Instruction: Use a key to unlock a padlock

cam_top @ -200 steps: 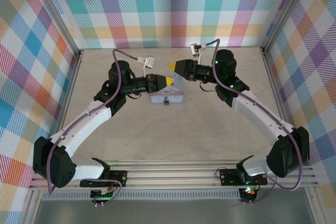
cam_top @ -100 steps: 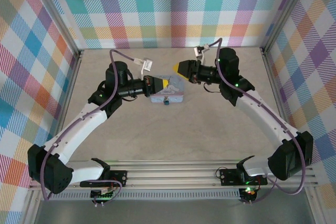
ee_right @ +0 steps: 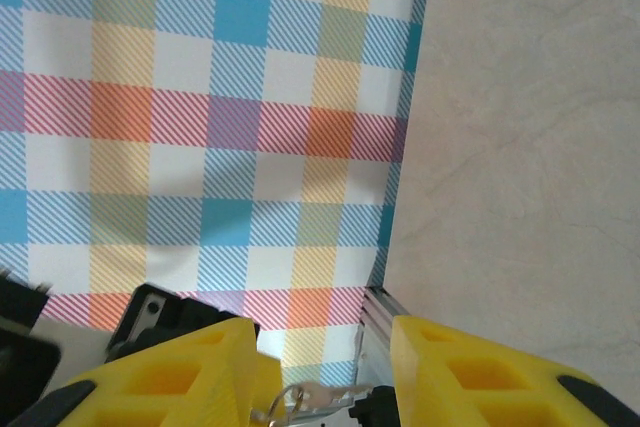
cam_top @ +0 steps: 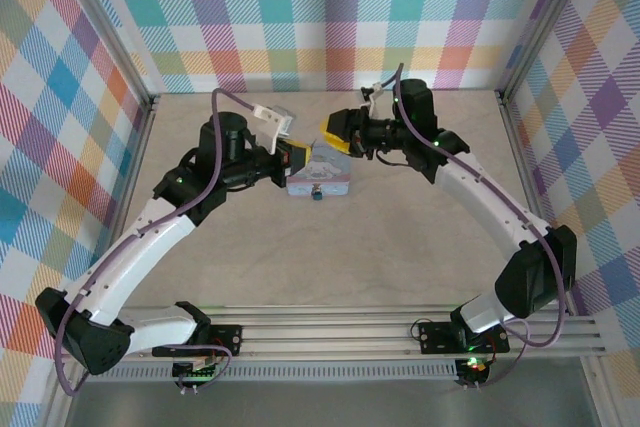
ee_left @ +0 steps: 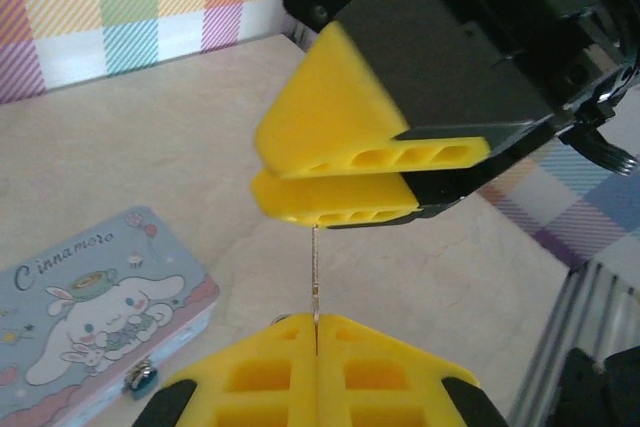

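In the top view, the left arm is arching from the lower left toward the centre, with the left gripper [cam_top: 303, 154] pointing right. The right arm is sweeping up from the lower right and bending back left, so the right gripper [cam_top: 329, 131] is meeting the other just above the tin [cam_top: 318, 183]. The left gripper's fingers are pressing together on a thin key [ee_left: 316, 277], seen edge-on and reaching up to the right gripper. The right gripper's yellow fingers are standing apart in its wrist view. The padlock [cam_top: 316, 194] is sitting at the tin's lower edge, below both grippers.
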